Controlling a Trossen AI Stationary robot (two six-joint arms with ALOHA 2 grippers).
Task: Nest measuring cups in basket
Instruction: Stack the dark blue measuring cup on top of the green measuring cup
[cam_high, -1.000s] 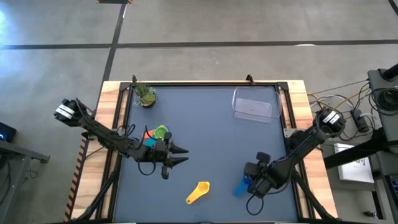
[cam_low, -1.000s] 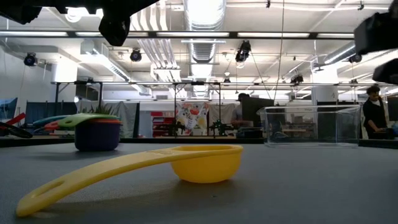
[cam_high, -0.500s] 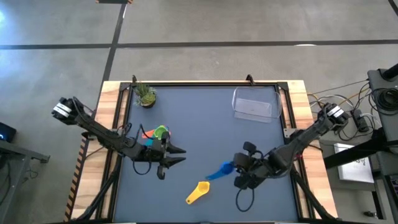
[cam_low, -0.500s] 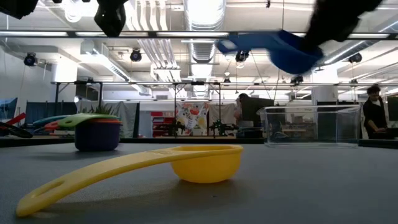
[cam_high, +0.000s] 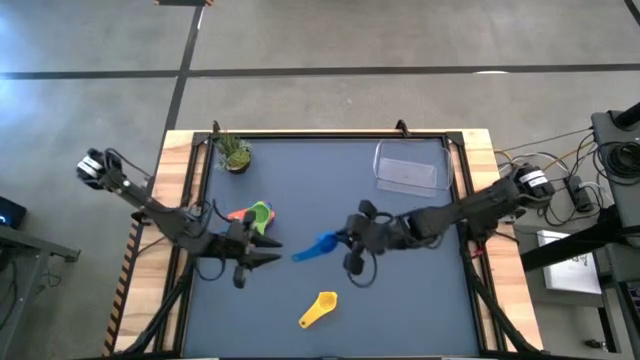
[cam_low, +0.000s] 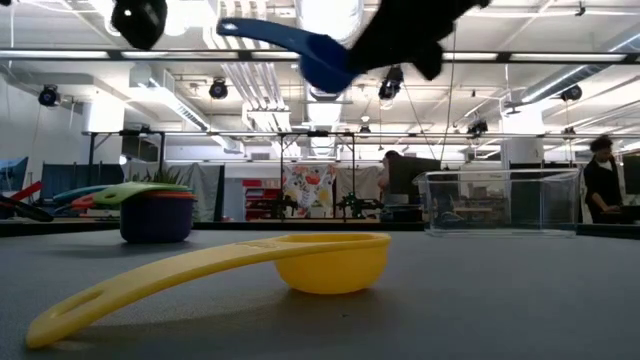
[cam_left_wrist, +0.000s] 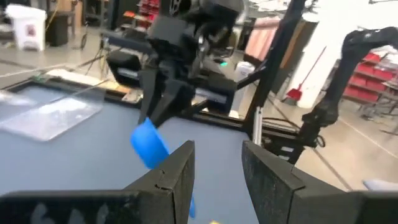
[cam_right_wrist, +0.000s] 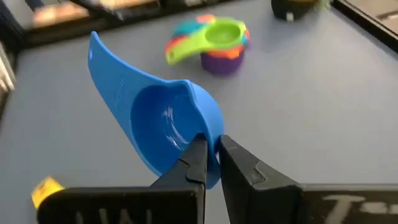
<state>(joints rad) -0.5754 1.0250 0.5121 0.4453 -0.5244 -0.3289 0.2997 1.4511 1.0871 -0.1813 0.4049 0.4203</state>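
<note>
Currently transport step: right gripper (cam_high: 345, 243) jaws clamped on blue cup (cam_high: 318, 246), aloft mid-tabletop, heading toward nested stack (cam_high: 250, 214). Next: lower it in. Left gripper (cam_high: 268, 250) jaws parted, moving nearby.

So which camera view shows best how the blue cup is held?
The right wrist view: the right gripper pinches the rim of the blue cup, seen close. The high view shows it small above the table, the low view only from beneath, and the left wrist view from farther off.
</note>
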